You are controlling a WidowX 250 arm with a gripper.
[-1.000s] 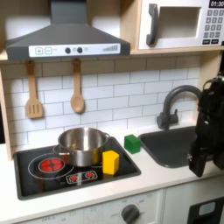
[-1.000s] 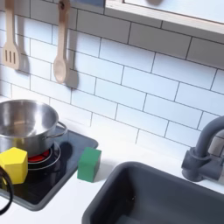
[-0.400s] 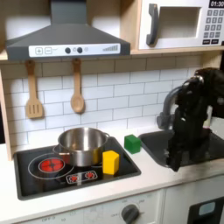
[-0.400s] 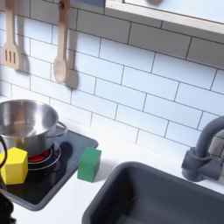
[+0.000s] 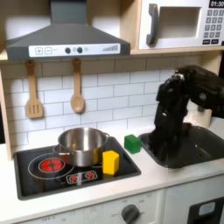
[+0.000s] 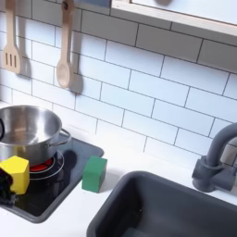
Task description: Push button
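Red buttons (image 5: 80, 177) sit on the front edge of the black hob (image 5: 35, 182), just left of a yellow block (image 5: 110, 162). My gripper (image 5: 158, 143) hangs at the end of the black arm over the left part of the sink (image 5: 199, 150), right of a green block (image 5: 132, 143). It is well to the right of the red buttons and apart from them. Its fingers are dark against the sink, so open or shut is unclear. In the second exterior view the yellow block (image 6: 15, 173) stands on the hob and the green block (image 6: 93, 173) beside it.
A steel pot (image 5: 81, 144) stands on the hob behind the yellow block. Small buttons (image 5: 61, 51) line the range hood, and a keypad (image 5: 213, 26) is on the microwave. A faucet (image 6: 215, 157) rises behind the sink. Wooden utensils (image 5: 77, 87) hang on the tiles.
The arm has swung from the first exterior view's right edge leftward across the sink, ending near the green block. The blocks and pot have stayed put.
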